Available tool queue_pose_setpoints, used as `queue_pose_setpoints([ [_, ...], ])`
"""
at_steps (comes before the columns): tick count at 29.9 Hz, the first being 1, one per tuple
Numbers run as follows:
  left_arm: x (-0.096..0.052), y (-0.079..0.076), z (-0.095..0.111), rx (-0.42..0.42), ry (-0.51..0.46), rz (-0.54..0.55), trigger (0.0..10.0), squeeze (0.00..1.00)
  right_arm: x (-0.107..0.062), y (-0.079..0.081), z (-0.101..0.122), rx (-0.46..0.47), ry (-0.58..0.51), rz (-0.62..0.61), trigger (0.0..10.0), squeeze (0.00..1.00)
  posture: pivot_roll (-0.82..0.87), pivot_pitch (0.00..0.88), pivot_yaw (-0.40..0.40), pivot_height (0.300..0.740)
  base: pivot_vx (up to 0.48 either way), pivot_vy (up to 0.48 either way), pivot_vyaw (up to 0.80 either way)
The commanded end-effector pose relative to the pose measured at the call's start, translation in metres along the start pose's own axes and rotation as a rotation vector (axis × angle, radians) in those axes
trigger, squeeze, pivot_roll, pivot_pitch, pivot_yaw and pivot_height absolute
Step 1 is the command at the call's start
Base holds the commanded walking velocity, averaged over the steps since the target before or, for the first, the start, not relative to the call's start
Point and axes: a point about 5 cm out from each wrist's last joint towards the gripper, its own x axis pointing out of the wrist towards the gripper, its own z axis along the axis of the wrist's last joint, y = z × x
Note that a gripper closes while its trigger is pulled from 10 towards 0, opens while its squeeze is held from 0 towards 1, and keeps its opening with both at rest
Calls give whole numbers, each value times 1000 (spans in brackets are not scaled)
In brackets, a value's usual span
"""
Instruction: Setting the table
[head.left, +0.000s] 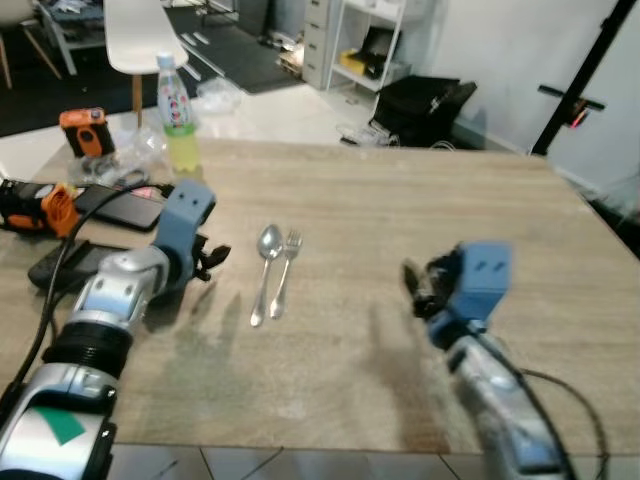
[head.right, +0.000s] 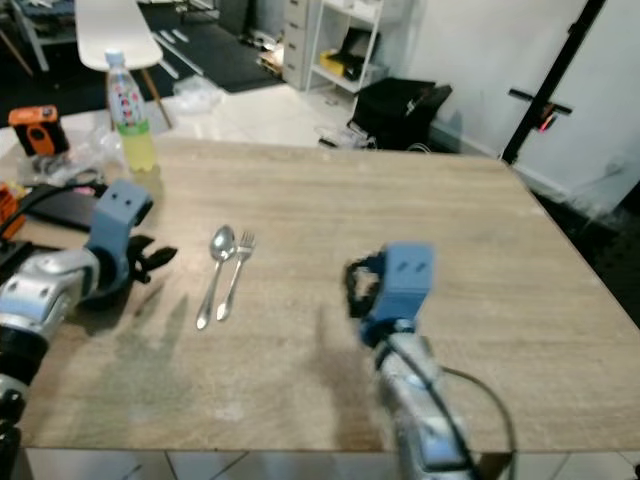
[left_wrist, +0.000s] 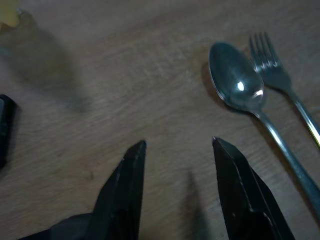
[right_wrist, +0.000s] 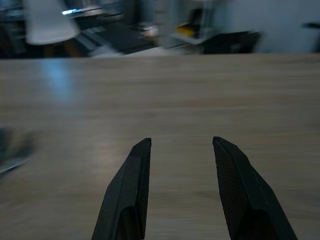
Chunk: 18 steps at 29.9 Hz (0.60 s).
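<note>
Right gripper: the right gripper hovers low over the near half of the table, two long matte black fingers spread wide with nothing between them; a boxy blue housing sits behind them on a silver arm.
Left gripper: the left gripper sits low over the table on the robot's left, its tapered black fingers parted wide and empty, pointing toward the cutlery; same blue block and ribbed silver arm behind.
Table: the table is pale wood-look laminate with fine streaked grain, a flat matte rectangular top; bare wood lies under and ahead of the right gripper.
Spoon: the spoon is polished metal with an oval bowl catching a highlight and a slim straight handle; it lies flat just ahead of the left gripper's fingertips, slightly to the right, bowl at the far end.
Fork: the fork is shiny metal with a narrow handle, lying just beside the spoon on the side away from the left gripper, parallel, tines at the far end.
Clutter: dark flat devices and an orange-and-black tool lie left of the left gripper.
Bottle: a clear plastic bottle with yellowish liquid, a printed label and a white cap stands upright beyond the left gripper near the far edge.
Chair: a white moulded chair stands beyond the table.
</note>
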Motion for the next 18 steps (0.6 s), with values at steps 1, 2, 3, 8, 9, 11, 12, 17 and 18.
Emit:
queue_pose_setpoints([
  [1,6,-7,-5,-3,21,-3,10000,0,-4,-6,-3,-9,19,-12,10000,0,83,188,14,740,0,0,0],
  [2,10,-12,-3,-13,11,-1,10000,0,-4,-5,3,-22,-4,4,10000,0,68,191,20,740,0,0,0],
  [3,13,-16,1,-13,1,-5,10000,0,-5,-1,9,-27,-26,24,10000,0,59,190,25,740,0,0,0],
  [8,27,-38,19,17,-46,8,10000,0,-4,18,28,-7,-97,89,10000,0,44,182,45,740,0,0,0],
  [9,29,-40,22,27,-54,25,10000,0,-4,19,27,-4,-97,90,10000,0,44,182,45,740,0,0,0],
  [11,29,-43,25,52,-70,57,10000,0,-5,21,26,-2,-95,91,10000,0,37,176,61,740,0,0,0],
  [12,29,-43,25,52,-70,57,10000,0,-5,21,26,-2,-95,91,10000,0,37,176,61,740,0,0,0],
  [17,28,-57,24,-53,-88,53,10000,0,-9,21,22,8,-81,91,10000,0,42,168,61,740,0,0,0],
  [18,28,-57,24,-53,-88,53,10000,0,-9,21,22,8,-81,91,10000,0,42,168,61,740,0,0,0],
])
